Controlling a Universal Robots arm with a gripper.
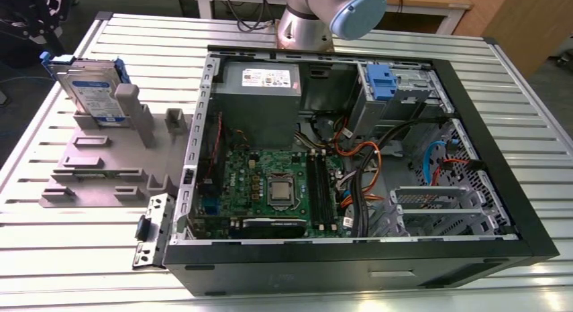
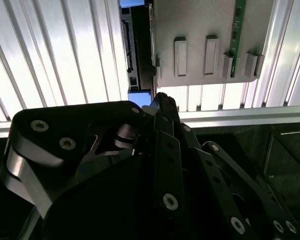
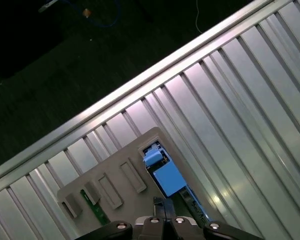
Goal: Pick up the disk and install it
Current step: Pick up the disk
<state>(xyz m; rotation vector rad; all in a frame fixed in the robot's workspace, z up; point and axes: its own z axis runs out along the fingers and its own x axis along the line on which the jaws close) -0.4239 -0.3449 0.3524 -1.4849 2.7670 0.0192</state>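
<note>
The gripper [image 2: 160, 100], jaws pressed together and empty, hangs above the disk [image 1: 94, 90], ten o'clock from the computer case [image 1: 501, 191].

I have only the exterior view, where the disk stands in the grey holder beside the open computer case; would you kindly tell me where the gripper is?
Observer: In the first wrist view the gripper points toward the grey holder on the slatted table.
Operator: Is it holding the disk?
Observer: No; in the second wrist view the disk sits edge-on in the holder, apart from the gripper.
Operator: Is anything else in that holder?
Observer: A thin green circuit board stands in one slot.
</note>
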